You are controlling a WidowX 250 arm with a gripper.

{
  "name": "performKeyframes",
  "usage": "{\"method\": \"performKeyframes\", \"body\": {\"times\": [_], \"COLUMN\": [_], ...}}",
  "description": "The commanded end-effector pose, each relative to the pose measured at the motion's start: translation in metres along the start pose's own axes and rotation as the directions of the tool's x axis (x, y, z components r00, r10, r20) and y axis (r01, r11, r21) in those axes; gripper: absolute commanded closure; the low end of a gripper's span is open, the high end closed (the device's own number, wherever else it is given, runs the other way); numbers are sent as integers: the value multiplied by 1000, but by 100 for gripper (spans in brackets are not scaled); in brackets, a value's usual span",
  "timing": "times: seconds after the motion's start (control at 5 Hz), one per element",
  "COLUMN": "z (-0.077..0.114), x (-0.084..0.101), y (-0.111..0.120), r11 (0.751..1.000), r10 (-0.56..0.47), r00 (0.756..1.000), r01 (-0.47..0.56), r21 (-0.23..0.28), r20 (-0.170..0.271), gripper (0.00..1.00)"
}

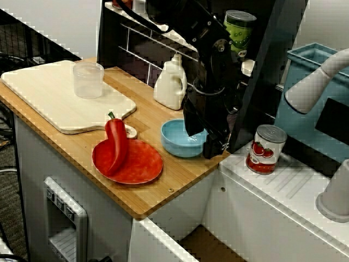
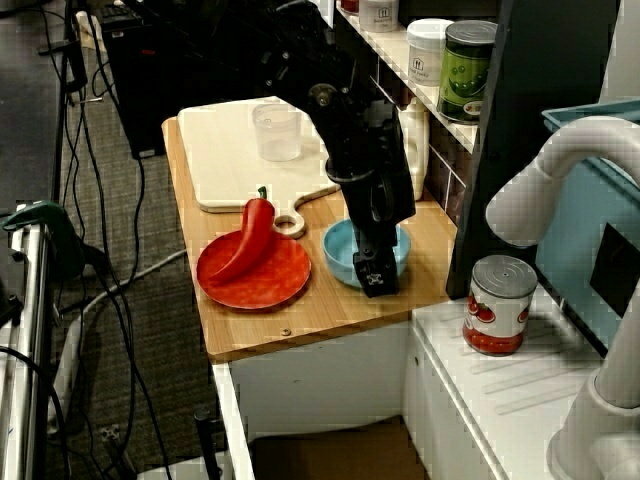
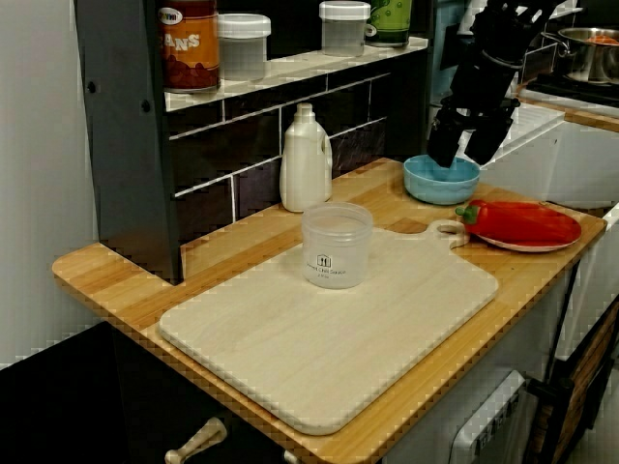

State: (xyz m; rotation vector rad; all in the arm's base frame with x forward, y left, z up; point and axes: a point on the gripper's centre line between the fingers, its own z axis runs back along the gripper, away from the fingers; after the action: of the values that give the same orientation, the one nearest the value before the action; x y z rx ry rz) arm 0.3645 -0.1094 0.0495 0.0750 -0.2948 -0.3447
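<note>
My black gripper hangs open at the rim of a light blue bowl on the wooden counter. In the view along the counter its two fingers stand apart with the bowl's rim between them, gripper. From the side, the gripper covers the bowl's near rim. Left of the bowl a red pepper lies on a red plate. Whether the fingertips touch the bowl I cannot tell.
A pale cutting board carries a clear plastic cup. A white bottle stands by the dark tiled shelf wall behind the bowl. A tomato can sits on the white surface to the right. A green can is on the shelf.
</note>
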Motion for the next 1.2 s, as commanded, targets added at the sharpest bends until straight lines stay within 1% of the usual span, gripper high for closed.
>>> {"method": "performKeyframes", "body": {"times": [0.0,0.8,1.0], "z": [5,-8,-9], "x": [9,2,1], "y": [-1,-5,-4], "r11": [1000,999,999], "r10": [-13,-21,-15], "r00": [999,1000,1000], "r01": [12,21,15], "r21": [18,39,38], "r20": [30,0,-4], "gripper": [0,0,100]}}
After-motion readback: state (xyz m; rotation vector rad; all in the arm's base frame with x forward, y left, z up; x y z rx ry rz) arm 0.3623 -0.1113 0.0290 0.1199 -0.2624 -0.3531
